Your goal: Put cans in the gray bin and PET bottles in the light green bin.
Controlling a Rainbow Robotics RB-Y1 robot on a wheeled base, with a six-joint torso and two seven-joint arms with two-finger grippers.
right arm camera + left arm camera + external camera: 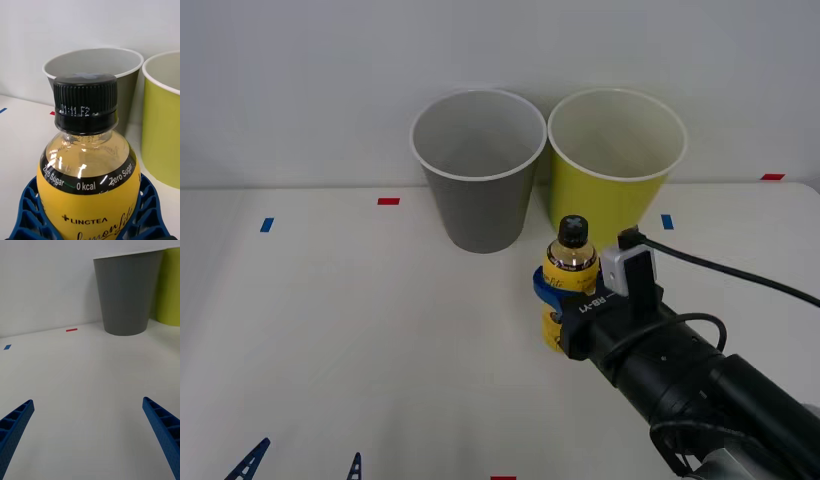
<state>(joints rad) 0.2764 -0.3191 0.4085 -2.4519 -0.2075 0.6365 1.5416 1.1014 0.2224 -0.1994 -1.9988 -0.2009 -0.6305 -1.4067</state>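
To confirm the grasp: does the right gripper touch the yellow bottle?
Touching. In the right wrist view the blue fingers press against both sides of the yellow bottle; the front view shows the right gripper around it.

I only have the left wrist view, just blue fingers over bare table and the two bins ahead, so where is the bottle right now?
Observer: The yellow bottle is held upright above the table in front of the light green bin, near the gap between the bins.
Operator: Is the right arm on it?
Observer: Yes, the right gripper has its blue fingers around the bottle's body.
Operator: Anything already in the gray bin?
Observer: The part of the gray bin's pale inside that shows holds nothing.
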